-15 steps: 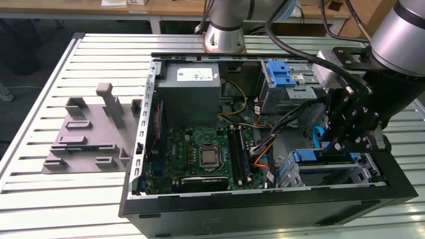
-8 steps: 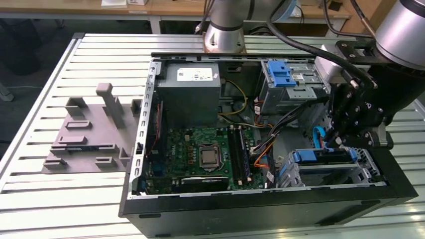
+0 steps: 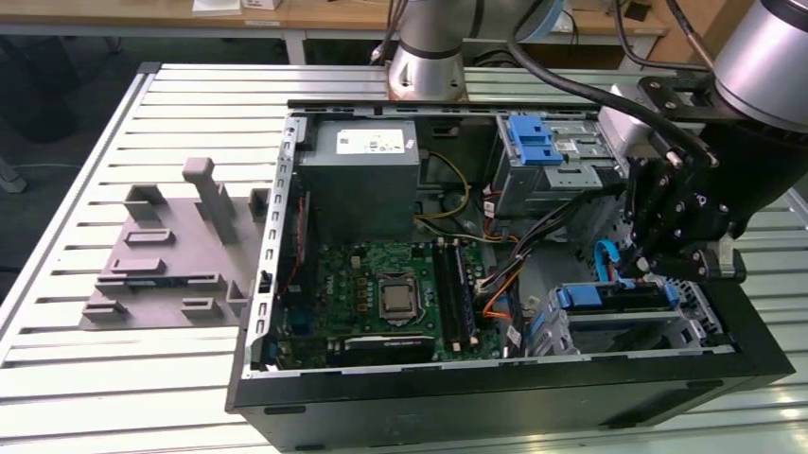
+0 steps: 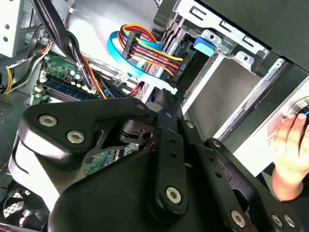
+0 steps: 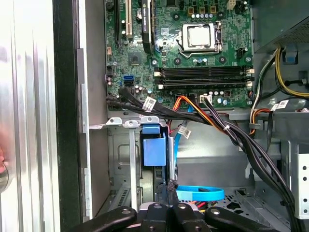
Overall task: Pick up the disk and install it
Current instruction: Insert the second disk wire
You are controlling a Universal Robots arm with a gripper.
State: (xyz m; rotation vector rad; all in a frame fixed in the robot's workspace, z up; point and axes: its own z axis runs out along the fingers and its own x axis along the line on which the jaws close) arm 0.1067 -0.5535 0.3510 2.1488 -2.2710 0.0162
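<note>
Disk is sitting in the lower drive bay at the case's near corner on the exterior view's right, its blue carrier showing along the top of the bay. In the first wrist view the blue carrier tab is standing upright in the metal bay, just beyond my fingertips. My gripper is hanging right above the disk, and its fingers are pressing together with nothing between them, their tips meeting near the carrier's edge; whether they are touching it I cannot tell. A light blue cable is looping just beside my fingertips, and black cable bundles are running across toward the motherboard. A second blue carrier is sitting in the upper bay, next to the grey power supply. A hand is resting outside the case wall in the second wrist view. A grey fixture is lying on the table, apart from the case.
</note>
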